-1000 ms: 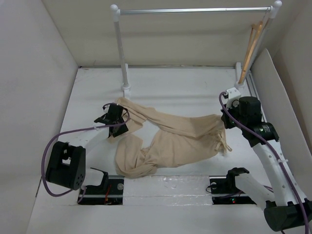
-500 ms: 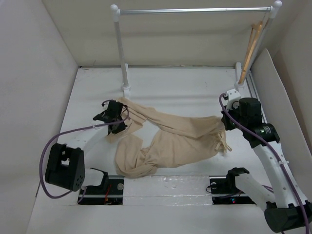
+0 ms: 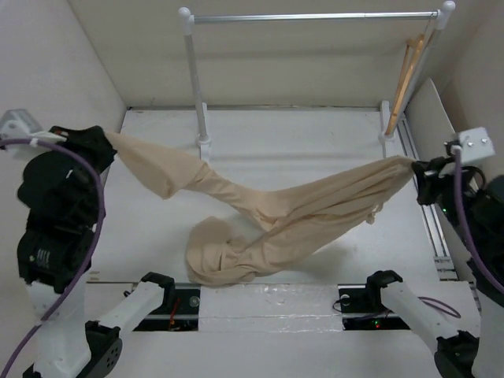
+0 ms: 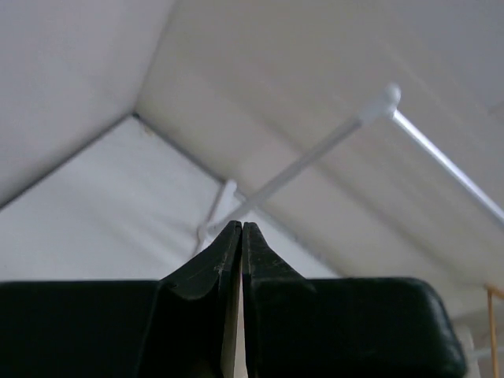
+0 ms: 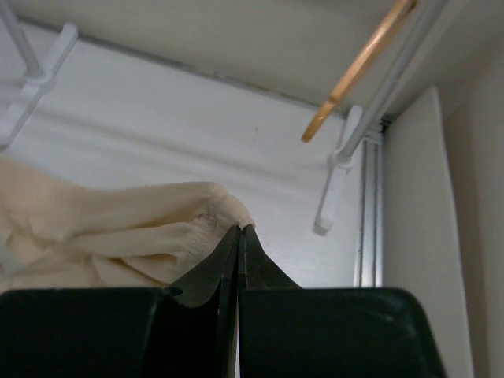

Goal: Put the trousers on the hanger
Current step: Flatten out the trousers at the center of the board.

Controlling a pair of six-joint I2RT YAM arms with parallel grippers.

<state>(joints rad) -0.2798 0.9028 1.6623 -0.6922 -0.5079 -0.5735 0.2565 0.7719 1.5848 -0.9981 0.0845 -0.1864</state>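
Note:
The beige trousers (image 3: 315, 206) hang stretched between my two grippers, and one leg end lies bunched on the table (image 3: 220, 256). My left gripper (image 3: 106, 138) is raised at the far left, shut on one leg end. In the left wrist view its jaws (image 4: 242, 226) are pressed together, with only a pale sliver between them. My right gripper (image 3: 414, 167) is raised at the right, shut on the waist edge (image 5: 224, 206), its tips (image 5: 239, 229) pinching the hem. The wooden hanger (image 3: 405, 75) hangs from the rail's right end and also shows in the right wrist view (image 5: 361, 61).
A white-posted rack with a silver rail (image 3: 315, 16) stands at the back, its left post (image 3: 194, 87) behind the raised cloth. White walls close in on both sides. A metal track (image 3: 429, 220) runs along the right edge. The arm bases sit at the near edge.
Both arms have risen and moved apart. The trousers went from lying flat on the table to being lifted and stretched between the grippers, with only one leg end left on the table.

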